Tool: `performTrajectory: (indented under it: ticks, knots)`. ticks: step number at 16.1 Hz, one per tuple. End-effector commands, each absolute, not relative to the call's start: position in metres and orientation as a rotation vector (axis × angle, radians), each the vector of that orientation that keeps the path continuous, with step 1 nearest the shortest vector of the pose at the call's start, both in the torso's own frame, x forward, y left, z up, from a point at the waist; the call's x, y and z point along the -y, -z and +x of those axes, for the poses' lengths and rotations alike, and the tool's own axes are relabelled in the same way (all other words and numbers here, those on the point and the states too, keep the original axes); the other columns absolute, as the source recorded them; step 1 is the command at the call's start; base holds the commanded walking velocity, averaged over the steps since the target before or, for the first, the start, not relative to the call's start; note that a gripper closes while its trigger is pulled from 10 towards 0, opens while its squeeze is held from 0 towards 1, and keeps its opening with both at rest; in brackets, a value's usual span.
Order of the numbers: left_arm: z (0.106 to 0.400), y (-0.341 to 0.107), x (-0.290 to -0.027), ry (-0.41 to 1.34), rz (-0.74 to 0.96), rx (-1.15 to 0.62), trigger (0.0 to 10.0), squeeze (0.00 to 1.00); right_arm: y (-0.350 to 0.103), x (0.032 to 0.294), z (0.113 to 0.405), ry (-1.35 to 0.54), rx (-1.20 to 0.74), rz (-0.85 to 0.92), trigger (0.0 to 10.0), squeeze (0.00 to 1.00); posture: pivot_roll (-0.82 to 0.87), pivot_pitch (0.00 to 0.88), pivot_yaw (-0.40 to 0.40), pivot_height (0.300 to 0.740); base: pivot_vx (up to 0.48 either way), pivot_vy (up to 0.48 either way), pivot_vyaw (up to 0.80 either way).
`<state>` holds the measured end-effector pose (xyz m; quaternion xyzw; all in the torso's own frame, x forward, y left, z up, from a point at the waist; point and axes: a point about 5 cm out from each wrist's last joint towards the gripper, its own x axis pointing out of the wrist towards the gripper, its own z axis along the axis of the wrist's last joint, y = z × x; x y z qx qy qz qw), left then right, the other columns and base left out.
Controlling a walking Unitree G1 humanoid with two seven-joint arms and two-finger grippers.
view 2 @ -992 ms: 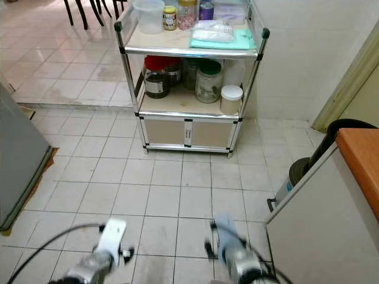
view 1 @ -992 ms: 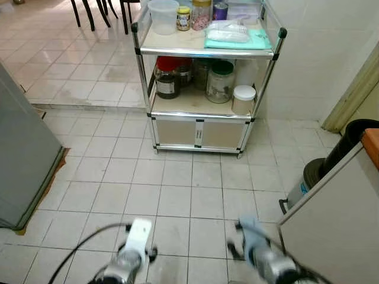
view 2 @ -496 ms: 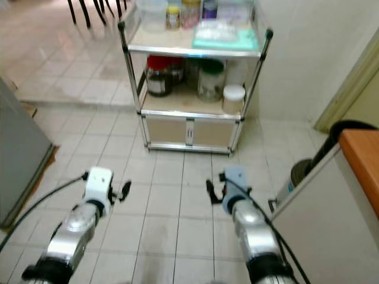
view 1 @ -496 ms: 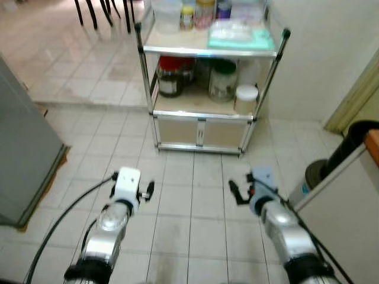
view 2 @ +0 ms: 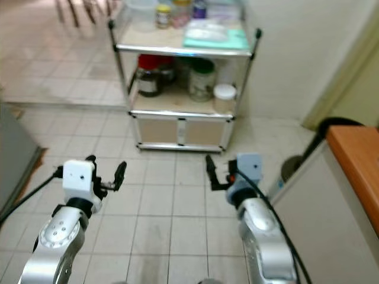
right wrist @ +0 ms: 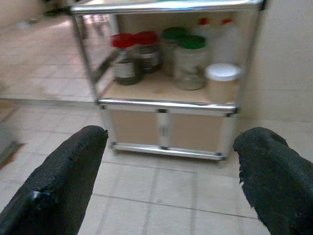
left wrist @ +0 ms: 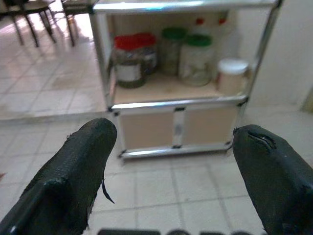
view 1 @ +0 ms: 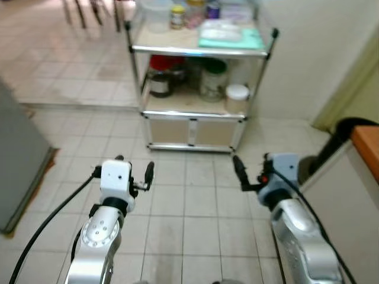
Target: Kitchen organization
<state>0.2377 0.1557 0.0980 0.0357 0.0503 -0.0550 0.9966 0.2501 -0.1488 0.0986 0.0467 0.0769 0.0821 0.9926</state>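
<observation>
Nearest, at about 7 o'clock in the head views, the left gripper (view 1: 131,173) is raised over bare floor tiles (view 1: 195,201) with its fingers spread wide and nothing between them. At about 5 o'clock the right gripper (view 1: 251,173) is up at the same height, likewise spread and empty. A black cable (view 1: 41,228) trails off the left arm toward 8 o'clock.

Further out, at 12 o'clock, stands the metal shelf cart (view 1: 201,115), which I judge to be where the organizing happens. Its middle shelf carries a red-lidded jar (left wrist: 128,66) at the cart's 9 o'clock end, a green-lidded jar (left wrist: 198,58) near the middle and a white-lidded tub (left wrist: 232,74) at the 3 o'clock end, all close together. The top shelf holds a yellow-lidded jar (view 1: 177,16), a clear tub (view 1: 155,12) and a green cloth (view 1: 231,38). A grey cabinet side (view 1: 21,160) sits at 9 o'clock, a counter edge (view 1: 367,148) at 3 o'clock.

Risks, as I judge them: the jars stand crowded, so reaching with fingers this wide could knock a neighbour over or off the shelf. The cart's upright posts (view 1: 265,71) and top shelf edge leave little room, and an arm could strike them. The right arm runs close to the counter, and the cable could snag.
</observation>
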Motion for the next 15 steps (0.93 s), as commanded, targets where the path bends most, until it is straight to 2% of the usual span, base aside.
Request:
performTrajectory:
  ticks: [1,3,5,15]
  knots:
    - [0.237,-0.106,-0.157,0.092,0.066,-0.089,10.0,0.0,-0.107,0.148,0.25,-0.175,-0.127,0.061,10.0,1.0,-0.03,0.0,-0.003,0.74,0.0,0.0,-0.79]
    - [0.234,-0.104,-0.152,0.127,0.082,-0.126,10.0,0.0,-0.11,0.152,0.251,-0.122,-0.124,0.028,10.0,1.0,-0.01,0.0,-0.004,0.74,0.0,0.0,-0.78]
    - [0.235,-0.11,-0.156,0.092,0.049,-0.127,10.0,0.0,-0.11,0.156,0.253,-0.028,-0.16,0.081,10.0,1.0,0.0,0.0,-0.002,0.74,0.0,0.0,-0.75]
    - [0.238,-0.119,-0.162,0.021,0.138,-0.114,10.0,0.0,-0.121,0.137,0.254,-0.115,-0.081,0.027,10.0,1.0,0.01,0.0,-0.007,0.74,0.0,0.0,-0.75]
